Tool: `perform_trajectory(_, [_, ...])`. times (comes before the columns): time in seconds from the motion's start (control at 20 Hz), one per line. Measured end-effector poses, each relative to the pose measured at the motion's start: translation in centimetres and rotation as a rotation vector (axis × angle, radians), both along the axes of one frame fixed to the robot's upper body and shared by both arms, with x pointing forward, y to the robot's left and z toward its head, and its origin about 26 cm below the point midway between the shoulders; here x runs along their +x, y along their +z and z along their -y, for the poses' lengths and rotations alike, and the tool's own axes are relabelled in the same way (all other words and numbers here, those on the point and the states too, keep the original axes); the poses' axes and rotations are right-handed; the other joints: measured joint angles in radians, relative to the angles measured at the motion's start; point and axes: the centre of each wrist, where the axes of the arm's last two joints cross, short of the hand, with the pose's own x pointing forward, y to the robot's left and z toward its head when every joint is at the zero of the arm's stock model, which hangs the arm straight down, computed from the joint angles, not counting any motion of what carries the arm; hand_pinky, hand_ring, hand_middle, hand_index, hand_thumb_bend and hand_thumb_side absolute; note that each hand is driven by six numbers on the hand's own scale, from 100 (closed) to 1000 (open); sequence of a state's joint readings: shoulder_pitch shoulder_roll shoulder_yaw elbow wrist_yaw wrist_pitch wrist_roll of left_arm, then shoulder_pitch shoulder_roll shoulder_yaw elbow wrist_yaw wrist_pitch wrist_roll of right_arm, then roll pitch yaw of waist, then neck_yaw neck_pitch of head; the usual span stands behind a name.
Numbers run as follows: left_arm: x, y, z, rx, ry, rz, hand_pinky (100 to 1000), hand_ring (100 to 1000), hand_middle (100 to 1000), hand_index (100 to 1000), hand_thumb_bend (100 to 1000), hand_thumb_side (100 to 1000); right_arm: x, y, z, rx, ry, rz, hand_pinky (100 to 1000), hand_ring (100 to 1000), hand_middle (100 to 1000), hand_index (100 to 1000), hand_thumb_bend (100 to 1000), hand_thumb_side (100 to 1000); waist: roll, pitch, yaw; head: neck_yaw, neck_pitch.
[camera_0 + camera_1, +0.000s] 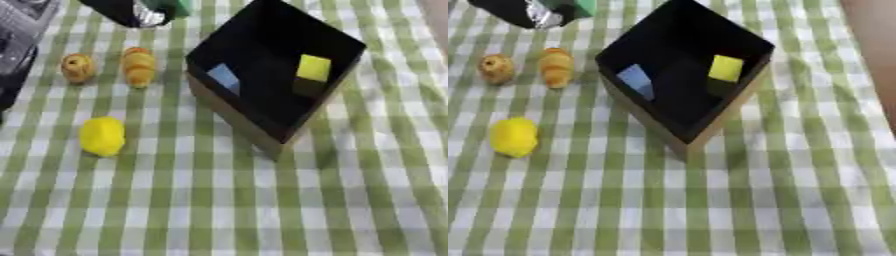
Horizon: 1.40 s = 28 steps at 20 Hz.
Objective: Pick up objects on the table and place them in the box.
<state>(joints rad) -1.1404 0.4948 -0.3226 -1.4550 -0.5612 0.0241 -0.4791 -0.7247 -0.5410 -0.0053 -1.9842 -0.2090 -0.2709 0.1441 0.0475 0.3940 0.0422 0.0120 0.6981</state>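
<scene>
With a yellow block [314, 68] and a blue piece [224, 76] already in the box [229, 112], the robot hand [131, 12] beyond the box's left corner, its fingers unreadable, seemingly carrying something green [173, 7], should clear the rim before releasing.

Things on the checked cloth, counted

One black box [262, 45] with two blocks inside, one yellow block [313, 67] and one blue block [224, 76]. Three toys outside: one yellow lemon [102, 135], one orange ridged toy [138, 66], one round orange-brown toy [78, 67].
</scene>
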Motion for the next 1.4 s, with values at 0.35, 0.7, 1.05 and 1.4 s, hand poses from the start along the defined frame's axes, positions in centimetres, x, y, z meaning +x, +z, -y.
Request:
perform_trajectory(0.35, [1.9,-1.8,4.6,-0.015,-0.025,-0.034,795,678,565,634,233,207,-0.3,1.4,-0.8,0.031,0.039,0.065,857,837,675,862,100,545,-0.015,0.000,-0.016,0.034,-0.005])
perform_trajectory(0.7, [2.9,-4.4,7.9,0.021,-0.021,-0.050,800,687,572,640,255,218,-0.2,1.4,-1.3,0.045,0.058,0.072,858,835,675,862,100,547,-0.018,0.000,-0.030,0.058,-0.014])
perform_trajectory(1.05, [3.9,-7.0,9.0,0.098,0.015,-0.045,804,701,586,662,270,225,-0.2,1.4,-1.5,0.054,0.067,0.071,859,835,673,862,100,547,-0.021,0.000,-0.042,0.064,-0.021])
perform_trajectory(1.4, [4.3,-8.1,9.4,0.161,0.017,-0.003,853,788,716,809,372,273,-0.2,1.3,-1.6,0.052,0.068,0.066,860,835,670,861,100,546,-0.025,0.000,-0.042,0.064,-0.022])
